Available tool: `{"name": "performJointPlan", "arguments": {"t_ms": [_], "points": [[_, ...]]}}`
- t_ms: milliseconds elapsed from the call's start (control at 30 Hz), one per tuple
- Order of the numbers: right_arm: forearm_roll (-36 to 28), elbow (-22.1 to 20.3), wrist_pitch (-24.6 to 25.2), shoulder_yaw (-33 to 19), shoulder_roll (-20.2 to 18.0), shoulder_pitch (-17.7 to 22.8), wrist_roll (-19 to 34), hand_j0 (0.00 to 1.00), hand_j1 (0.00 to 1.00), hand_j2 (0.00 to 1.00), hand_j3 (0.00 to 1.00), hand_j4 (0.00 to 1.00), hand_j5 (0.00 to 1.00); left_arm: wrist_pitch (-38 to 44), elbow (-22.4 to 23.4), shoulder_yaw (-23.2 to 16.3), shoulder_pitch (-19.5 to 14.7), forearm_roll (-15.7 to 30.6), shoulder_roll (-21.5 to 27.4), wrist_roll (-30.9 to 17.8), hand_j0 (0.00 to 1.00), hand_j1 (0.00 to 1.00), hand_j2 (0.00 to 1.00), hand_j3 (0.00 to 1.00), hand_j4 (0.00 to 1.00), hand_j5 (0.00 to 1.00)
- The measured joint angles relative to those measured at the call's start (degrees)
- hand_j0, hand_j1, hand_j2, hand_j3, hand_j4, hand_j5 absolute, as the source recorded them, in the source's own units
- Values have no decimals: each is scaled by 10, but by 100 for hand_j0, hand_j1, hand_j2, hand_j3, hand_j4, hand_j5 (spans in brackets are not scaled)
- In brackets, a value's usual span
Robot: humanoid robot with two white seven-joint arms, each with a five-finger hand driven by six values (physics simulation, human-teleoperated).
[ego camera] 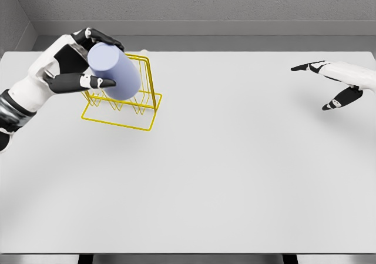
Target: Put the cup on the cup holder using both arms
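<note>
The left hand (79,61) has its fingers curled around the pale blue cup (114,71), held tilted directly over the yellow wire cup holder (123,96), which sits on the white table (235,170). The right hand (338,82) hovers far right of the holder, fingers spread, holding nothing. Judged step: seating the cup. Advice: line the cup up with one wire prong of the holder before lowering, and release only once the cup rests firmly. No writing or labels visible anywhere.

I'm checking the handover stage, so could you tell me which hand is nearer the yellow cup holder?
Left. The left hand grips the cup directly over the cup holder; the right hand hangs open, far across the table.
</note>
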Motion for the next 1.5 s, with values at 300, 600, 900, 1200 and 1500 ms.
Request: {"name": "performJointPlan", "arguments": {"t_ms": [300, 600, 900, 1200, 1500], "points": [[0, 0, 0, 0, 1, 0, 0, 100, 100, 100, 100, 100, 100, 4, 7, 2, 1, 1, 3, 0, 50, 50, 50, 50, 50, 50], [0, 0, 0, 0, 1, 0, 0, 100, 100, 100, 100, 100, 100, 8, 24, 2, -7, 0, -2, 0, 50, 50, 50, 50, 50, 50], [0, 1, 0, -1, -1, 0, 0, 100, 100, 100, 100, 100, 100, 9, 24, 2, -5, -3, -3, 0, 95, 95, 95, 95, 95, 95], [0, 1, 0, -1, -1, 0, 0, 100, 100, 100, 100, 100, 100, 6, 22, 3, -5, -5, 0, 0, 97, 97, 97, 97, 97, 97], [0, 0, 0, 0, 1, 0, 0, 100, 100, 100, 100, 100, 100, -36, -13, 3, 9, -5, 32, -53, 98, 98, 98, 98, 98, 98]]}}
